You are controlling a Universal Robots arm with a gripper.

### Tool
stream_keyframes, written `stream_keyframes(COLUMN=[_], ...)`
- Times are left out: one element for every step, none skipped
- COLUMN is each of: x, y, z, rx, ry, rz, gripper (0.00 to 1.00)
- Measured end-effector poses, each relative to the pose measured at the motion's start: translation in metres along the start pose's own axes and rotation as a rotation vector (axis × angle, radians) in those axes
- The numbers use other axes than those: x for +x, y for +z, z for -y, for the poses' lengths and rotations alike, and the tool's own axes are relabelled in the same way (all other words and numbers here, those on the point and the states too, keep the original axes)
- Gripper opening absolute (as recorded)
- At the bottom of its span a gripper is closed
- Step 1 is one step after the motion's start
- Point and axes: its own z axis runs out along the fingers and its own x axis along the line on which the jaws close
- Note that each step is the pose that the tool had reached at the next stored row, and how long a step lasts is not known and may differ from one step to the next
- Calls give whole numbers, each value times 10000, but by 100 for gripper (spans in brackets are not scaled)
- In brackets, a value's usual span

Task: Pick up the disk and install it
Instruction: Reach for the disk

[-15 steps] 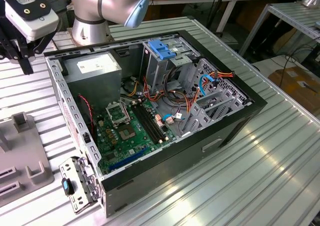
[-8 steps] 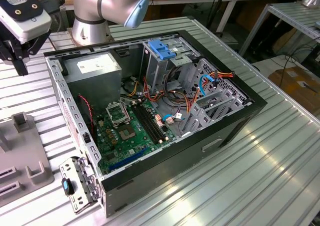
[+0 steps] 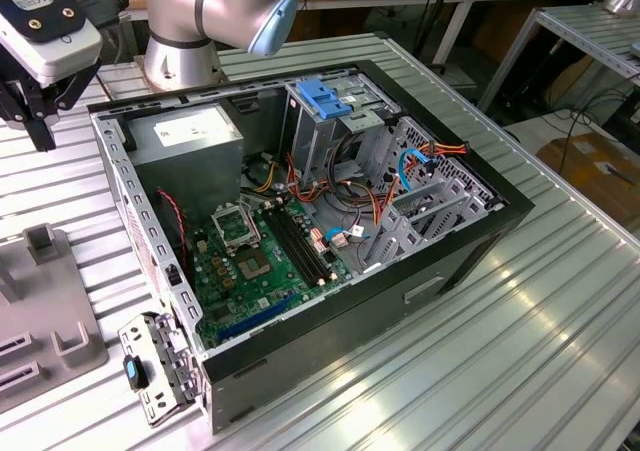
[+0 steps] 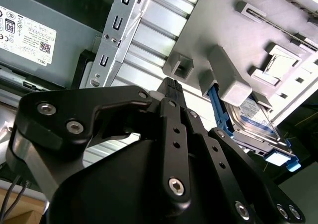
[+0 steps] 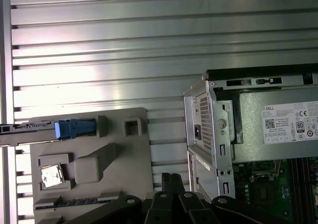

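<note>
**Jaws empty, disk parked in its holder**

Exterior view: the arm [image 3: 215,11] rises from the ribbed metal tabletop [image 3: 520,351] behind the open computer case [image 3: 330,221]. I see the gripper [image 3: 40,126] high at the exterior view's left, over bare tabletop beside the case and above the grey holder block [image 3: 45,321]. Inside the case, the power supply [image 3: 190,136] lies next to the metal drive cage [image 3: 335,131], which carries a small blue latch [image 3: 322,98]. The green motherboard [image 3: 255,261] lies below them.

Second wrist view: the gripper [image 4: 171,83] has its black jaws pressed together at the tip, with nothing between them. Past them lies the disk [image 4: 252,118], its grey labelled body framed by the light-blue rail, seated in the holder block [image 4: 233,40]. The jaws are apart from it and not touching. The power supply [image 4: 30,35] sits off to the other side.

First wrist view: the gripper [image 5: 169,177] hangs between the holder block [image 5: 119,149] and the corner of the case [image 5: 208,134]. I see the disk [image 5: 27,133] edge-on, its blue end [image 5: 74,128] caught in the holder and the rest jutting out past the holder's edge over the tabletop [image 5: 149,45].
</note>
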Motion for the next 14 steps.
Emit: stream_keyframes(x=[0,0,0,1,4,15,37,54,79,111,137,186,208,233], y=[0,0,0,0,0,0,-1,-1,-2,-2,-2,-2,-3,-2], z=[0,0,0,0,0,1,3,4,5,7,9,11,12,13], rx=[0,-1,0,0,0,0,0,0,0,0,0,0,0,0], ry=[0,0,0,0,1,2,1,1,0,0,-1,1,3,3], rz=[0,0,0,0,0,1,0,1,0,0,0,1,0,0], gripper=[11,11,11,11,11,11,11,11,11,11,11,11,11,11])
